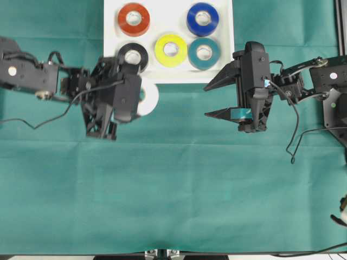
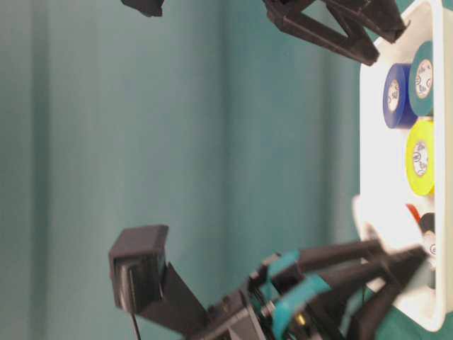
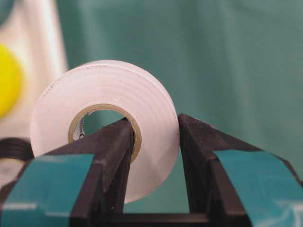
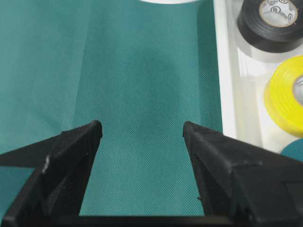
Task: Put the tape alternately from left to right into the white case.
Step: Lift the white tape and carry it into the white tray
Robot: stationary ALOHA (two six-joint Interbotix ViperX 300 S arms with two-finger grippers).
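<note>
The white roll (image 3: 102, 127) is the last one outside the case: it hangs in your left end effector (image 3: 154, 142), pinched through its wall with one finger inside the pale core and the other on the outer face, nearly flat but somewhat tilted, just off the near rim of the white case (image 1: 168, 77), over the green cloth of the table (image 1: 173, 189). Inside the case, the red roll (image 1: 134, 19) and blue roll (image 1: 203, 19) lie flat in the far row, with the black (image 1: 133, 56), yellow (image 1: 171, 50) and teal (image 1: 204, 52) rolls in the near row. The only open slot I can judge is between red and blue, so carry the white roll over the near row with enough height to clear the black and yellow rolls, then bring it down in that gap. Because the roll is held somewhat tilted, tip the wrist so it meets the floor of the case flat, or lower it until its edge touches and let it settle flat, clear of its neighbours. Release only once it is low; a drop from height may bounce it onto another roll. Your right end effector (image 1: 222, 97) stands wide and holds nothing, parked beside the case's right corner; leave it there, clear of the left arm's path.
</note>
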